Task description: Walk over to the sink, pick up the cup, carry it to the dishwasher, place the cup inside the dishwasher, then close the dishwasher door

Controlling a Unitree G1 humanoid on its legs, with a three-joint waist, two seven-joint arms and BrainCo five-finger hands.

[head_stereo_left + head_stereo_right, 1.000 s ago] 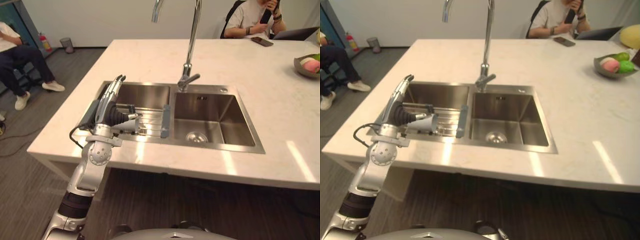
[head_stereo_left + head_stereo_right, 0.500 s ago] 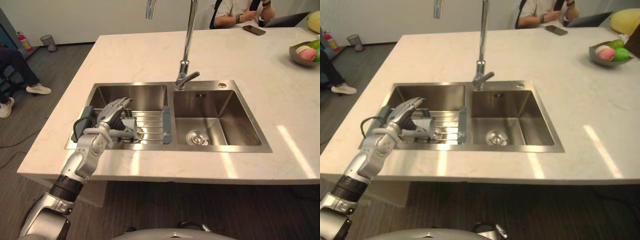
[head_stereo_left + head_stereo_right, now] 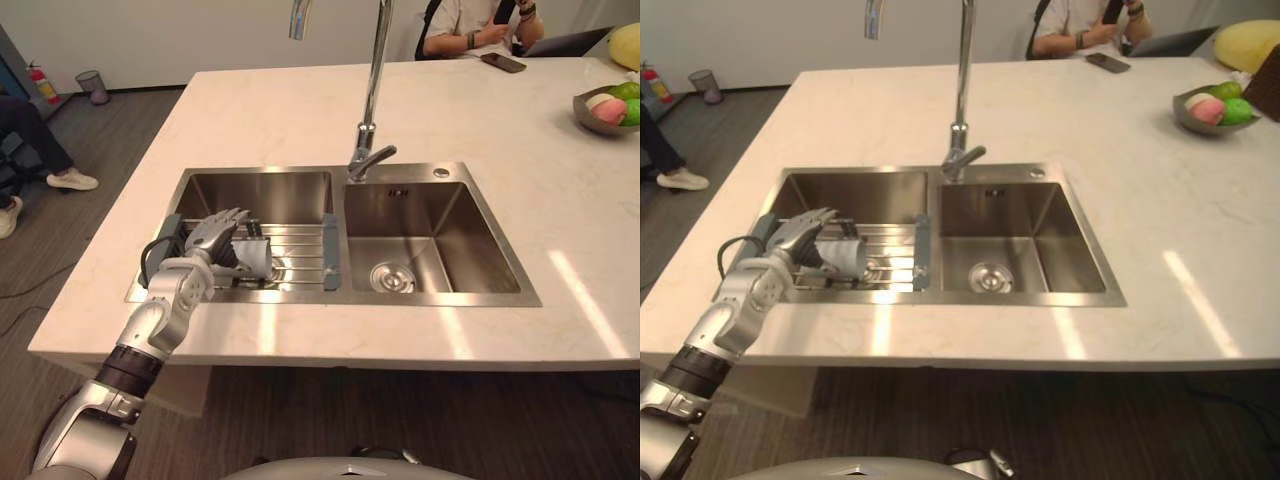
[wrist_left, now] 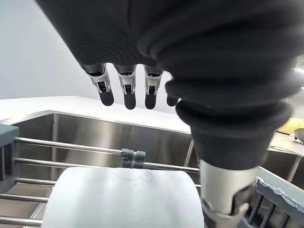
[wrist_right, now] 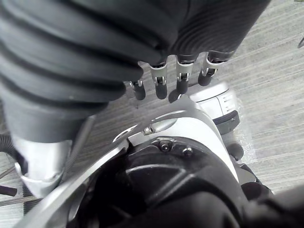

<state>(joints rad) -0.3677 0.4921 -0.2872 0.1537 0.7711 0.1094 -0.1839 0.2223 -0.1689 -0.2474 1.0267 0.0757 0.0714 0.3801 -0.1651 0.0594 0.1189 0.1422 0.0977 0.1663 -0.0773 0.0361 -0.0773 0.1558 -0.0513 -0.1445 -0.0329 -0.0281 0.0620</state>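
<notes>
The left arm (image 3: 152, 322) is silver-grey, with round joints and a black band. The left hand (image 3: 207, 243) and right hand (image 5: 182, 76) have dark ribbed covers (image 4: 199, 52) and silver fingers (image 4: 126, 85) with dark tips.

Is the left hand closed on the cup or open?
Open. The left hand has its fingers stretched straight above the cup on the sink rack, not curled round it.

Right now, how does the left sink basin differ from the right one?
The left basin has a wire rack across its near part; the right basin has none. The left basin holds the cup, on the rack, with the left robot hand open above it; the right basin shows its drain. Both are steel, side by side.
</notes>
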